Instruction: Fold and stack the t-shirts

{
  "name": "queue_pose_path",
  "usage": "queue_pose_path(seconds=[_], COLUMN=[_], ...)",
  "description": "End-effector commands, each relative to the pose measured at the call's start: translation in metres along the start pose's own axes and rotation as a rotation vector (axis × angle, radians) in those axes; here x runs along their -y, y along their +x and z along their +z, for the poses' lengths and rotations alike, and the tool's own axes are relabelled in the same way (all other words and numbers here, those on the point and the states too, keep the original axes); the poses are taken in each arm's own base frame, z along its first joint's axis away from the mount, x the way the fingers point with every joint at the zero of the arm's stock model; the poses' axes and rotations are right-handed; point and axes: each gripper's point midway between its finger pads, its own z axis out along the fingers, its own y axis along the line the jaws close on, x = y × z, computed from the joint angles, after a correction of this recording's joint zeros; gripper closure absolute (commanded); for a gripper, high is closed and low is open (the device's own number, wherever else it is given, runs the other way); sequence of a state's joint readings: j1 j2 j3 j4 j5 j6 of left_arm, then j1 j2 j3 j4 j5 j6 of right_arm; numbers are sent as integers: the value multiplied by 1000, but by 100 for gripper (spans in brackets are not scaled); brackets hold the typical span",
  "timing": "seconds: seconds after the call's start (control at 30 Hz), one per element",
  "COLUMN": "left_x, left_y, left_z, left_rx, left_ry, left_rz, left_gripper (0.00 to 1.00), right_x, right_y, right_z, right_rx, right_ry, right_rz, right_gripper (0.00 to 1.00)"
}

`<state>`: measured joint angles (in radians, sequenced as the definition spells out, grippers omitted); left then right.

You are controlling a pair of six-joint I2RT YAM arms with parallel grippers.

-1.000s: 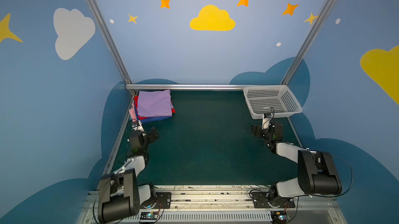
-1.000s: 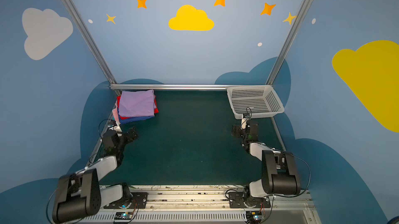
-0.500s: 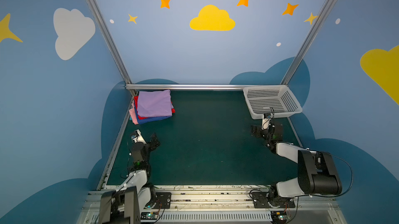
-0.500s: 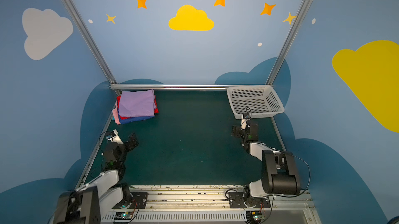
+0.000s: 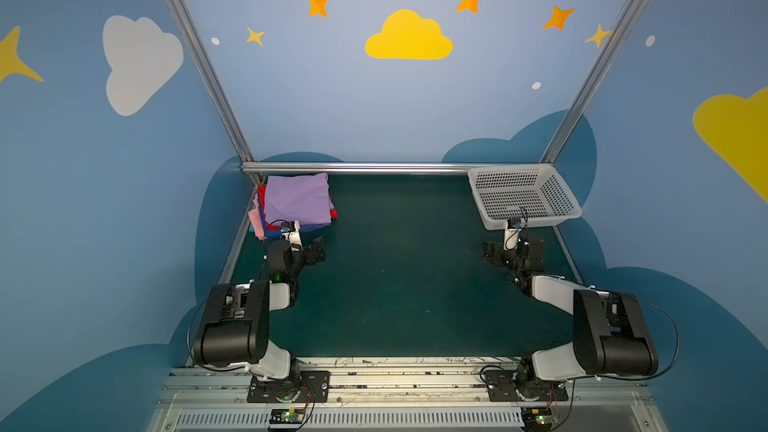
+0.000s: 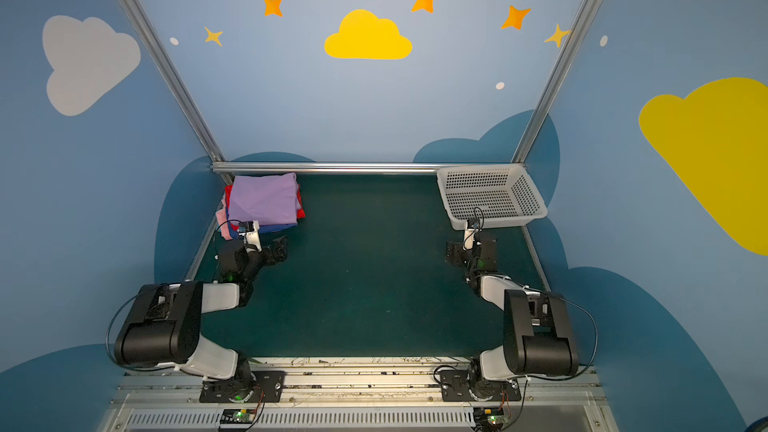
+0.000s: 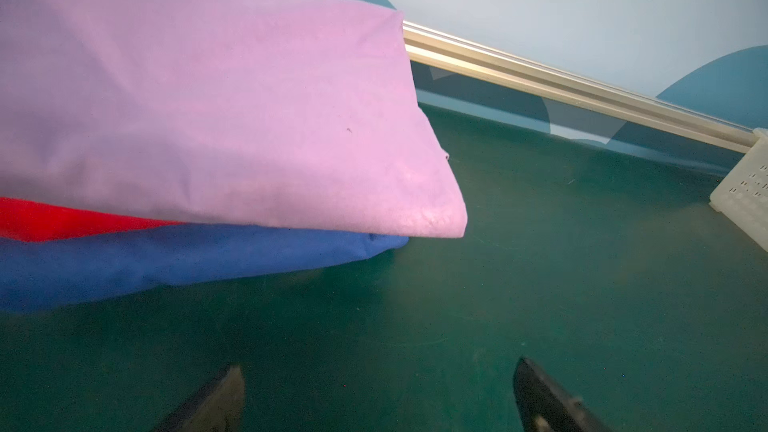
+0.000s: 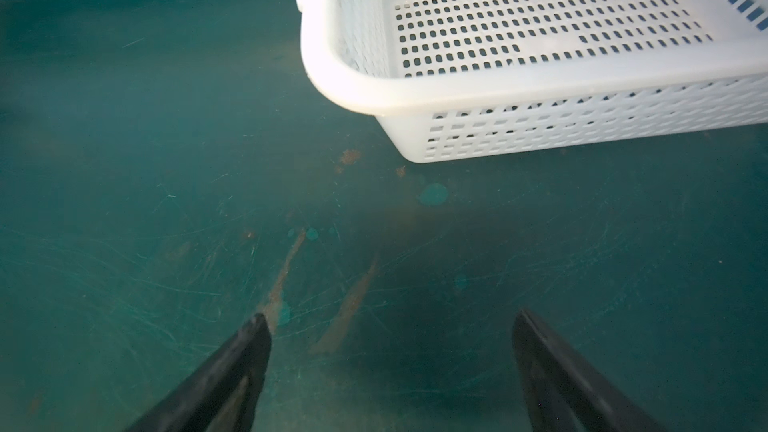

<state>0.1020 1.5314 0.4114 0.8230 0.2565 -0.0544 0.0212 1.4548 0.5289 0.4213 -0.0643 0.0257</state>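
The t-shirts lie folded in one stack at the table's back left corner in both top views. The lavender one [image 5: 297, 199] [image 6: 264, 199] is on top, with red [image 5: 262, 193], blue [image 5: 308, 228] and pink [image 5: 255, 220] edges showing under it. My left gripper [image 5: 309, 249] [image 6: 274, 251] hovers open just in front of the stack, touching nothing. The left wrist view shows the lavender shirt [image 7: 216, 109] over the red [image 7: 62, 222] and blue [image 7: 166, 259] ones, with the gripper [image 7: 379, 367] empty over bare mat. My right gripper [image 5: 513, 251] [image 8: 390, 317] is open and empty, near the basket.
A white perforated basket [image 5: 532, 222] [image 6: 498, 222] [image 8: 457, 89] stands at the back right with nothing in it; its corner [image 7: 744, 188] shows in the left wrist view. A metal rail [image 5: 365, 168] runs along the back of the green mat [image 5: 407, 284]. Blue walls close in three sides.
The left arm drew back toward the front, then came forward and rose, so its gripper now sits just before the stack. The right arm and the stack have not moved.
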Motion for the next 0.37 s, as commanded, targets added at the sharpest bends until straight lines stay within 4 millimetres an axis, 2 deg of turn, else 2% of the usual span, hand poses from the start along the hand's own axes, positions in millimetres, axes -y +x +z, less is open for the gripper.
queue_pose_path(seconds=[0.0, 0.33], left_x=[-1, -1], left_y=[11, 12], left_z=[-1, 0], left_rx=[-51, -54], left_ry=[-10, -21], left_rz=[25, 31], left_gripper=[0, 0], right_x=[0, 1], right_y=[-6, -7], right_z=[0, 0], right_rx=[8, 6], right_ry=[0, 2], right_rz=[8, 11], right_gripper=[9, 9])
